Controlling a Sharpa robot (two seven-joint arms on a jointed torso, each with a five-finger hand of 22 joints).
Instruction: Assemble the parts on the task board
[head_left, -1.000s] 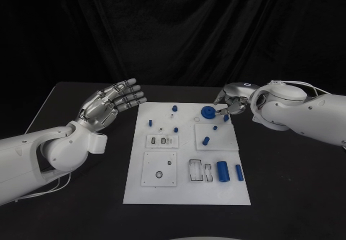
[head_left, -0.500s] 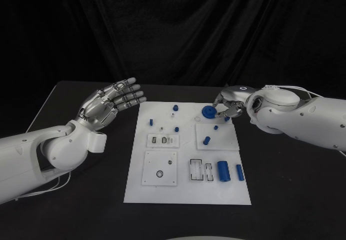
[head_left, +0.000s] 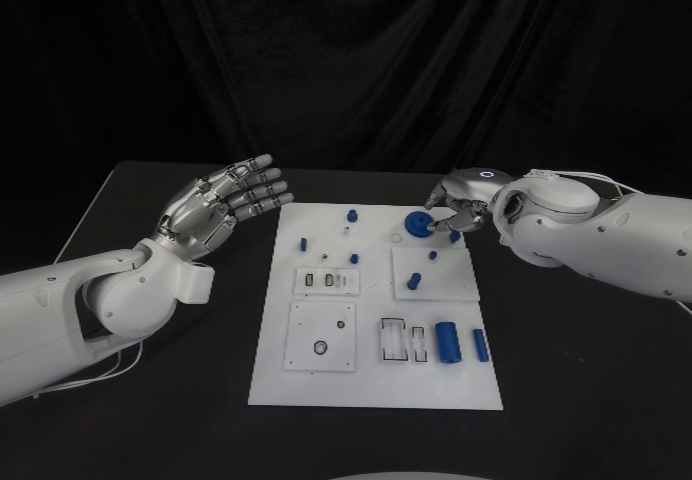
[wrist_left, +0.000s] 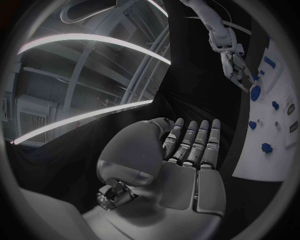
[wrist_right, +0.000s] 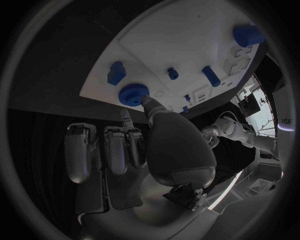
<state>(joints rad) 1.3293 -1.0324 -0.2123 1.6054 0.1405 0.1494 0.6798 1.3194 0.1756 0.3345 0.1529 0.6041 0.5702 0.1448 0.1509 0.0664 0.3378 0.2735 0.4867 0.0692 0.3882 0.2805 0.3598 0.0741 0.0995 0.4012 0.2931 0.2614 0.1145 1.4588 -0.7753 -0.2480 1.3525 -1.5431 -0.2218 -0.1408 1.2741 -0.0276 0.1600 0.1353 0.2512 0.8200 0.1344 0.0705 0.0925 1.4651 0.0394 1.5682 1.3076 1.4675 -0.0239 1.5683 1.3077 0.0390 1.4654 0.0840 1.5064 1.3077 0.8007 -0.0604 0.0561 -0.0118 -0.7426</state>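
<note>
So the right hand (head_left: 459, 205) is up at the far edge of the white board (head_left: 372, 390), reaching for a blue round gear (head_left: 417, 224) right at the board's surface. The left hand (head_left: 216, 207) hangs just off the board's far left corner, fingers straight, holding nothing.

Task board (head_left: 375, 385) mid-table, gear (head_left: 417, 224) at its far edge (right side)
</note>
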